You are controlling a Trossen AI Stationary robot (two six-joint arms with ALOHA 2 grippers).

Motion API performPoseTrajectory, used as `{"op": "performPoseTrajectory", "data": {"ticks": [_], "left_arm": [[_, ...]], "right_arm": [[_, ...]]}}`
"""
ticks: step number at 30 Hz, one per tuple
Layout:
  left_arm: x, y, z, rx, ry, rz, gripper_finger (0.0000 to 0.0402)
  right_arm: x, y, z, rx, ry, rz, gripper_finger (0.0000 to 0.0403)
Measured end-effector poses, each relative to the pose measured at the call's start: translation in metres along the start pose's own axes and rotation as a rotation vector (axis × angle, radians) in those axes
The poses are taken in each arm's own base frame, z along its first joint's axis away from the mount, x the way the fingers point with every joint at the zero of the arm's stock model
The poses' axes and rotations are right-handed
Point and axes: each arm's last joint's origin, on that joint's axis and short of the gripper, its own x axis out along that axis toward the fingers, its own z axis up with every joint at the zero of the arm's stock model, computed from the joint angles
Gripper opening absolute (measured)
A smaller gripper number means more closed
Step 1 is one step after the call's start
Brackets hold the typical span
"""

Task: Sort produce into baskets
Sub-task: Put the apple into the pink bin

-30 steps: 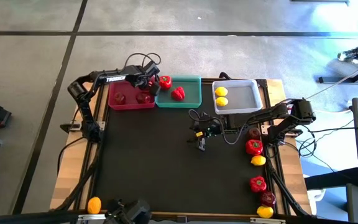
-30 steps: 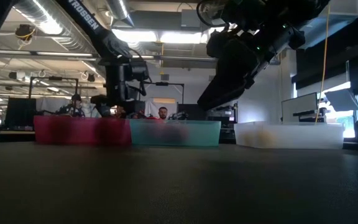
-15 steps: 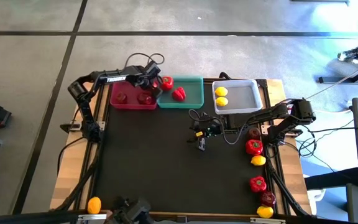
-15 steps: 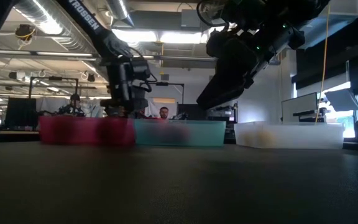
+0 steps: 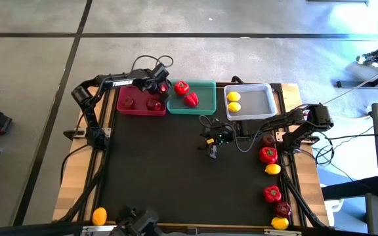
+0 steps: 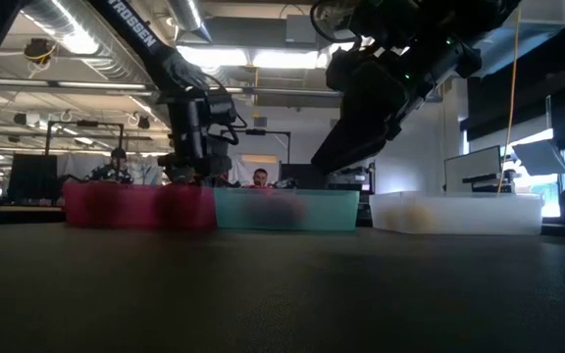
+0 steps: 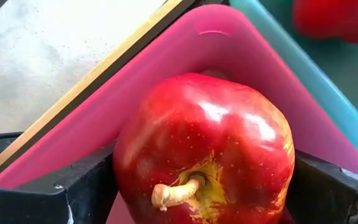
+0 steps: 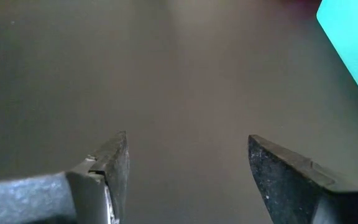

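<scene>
The left gripper (image 5: 157,90) hangs over the pink basket's (image 5: 136,109) corner nearest the teal basket (image 5: 205,98), its two fingers (image 7: 82,186) clamped on either side of a dark red apple (image 7: 204,149), stem toward the wrist. The right gripper (image 5: 212,147) hovers over the black mat (image 5: 163,170), fingers spread wide around nothing.

White letters "TROSSEN" stand along the left arm (image 5: 113,83) at about ten o'clock on the table; the low view shows the ending "ROSSEN". Nothing else is readable.
</scene>
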Motion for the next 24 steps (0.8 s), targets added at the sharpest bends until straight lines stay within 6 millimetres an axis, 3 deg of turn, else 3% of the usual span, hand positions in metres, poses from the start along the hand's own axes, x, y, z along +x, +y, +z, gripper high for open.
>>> {"op": "performPoseTrajectory", "data": {"ticks": [16, 20, 24], "left_arm": [[0.0042, -0.0007, -0.0018, -0.044, 0.023, 0.008, 0.0378], [0.0050, -0.0012, -0.0023, -0.102, 0.030, -0.002, 0.0396], [0.0050, -0.0030, -0.0015, -0.077, 0.028, -0.073, 0.0393]], "right_arm": [[0.0000, -0.0008, 0.0001, 0.000, -0.005, -0.029, 0.0260], [0.0000, -0.0008, 0.0001, 0.000, -0.005, -0.028, 0.0260], [0.0000, -0.0008, 0.0001, 0.000, -0.005, -0.028, 0.0260]]}}
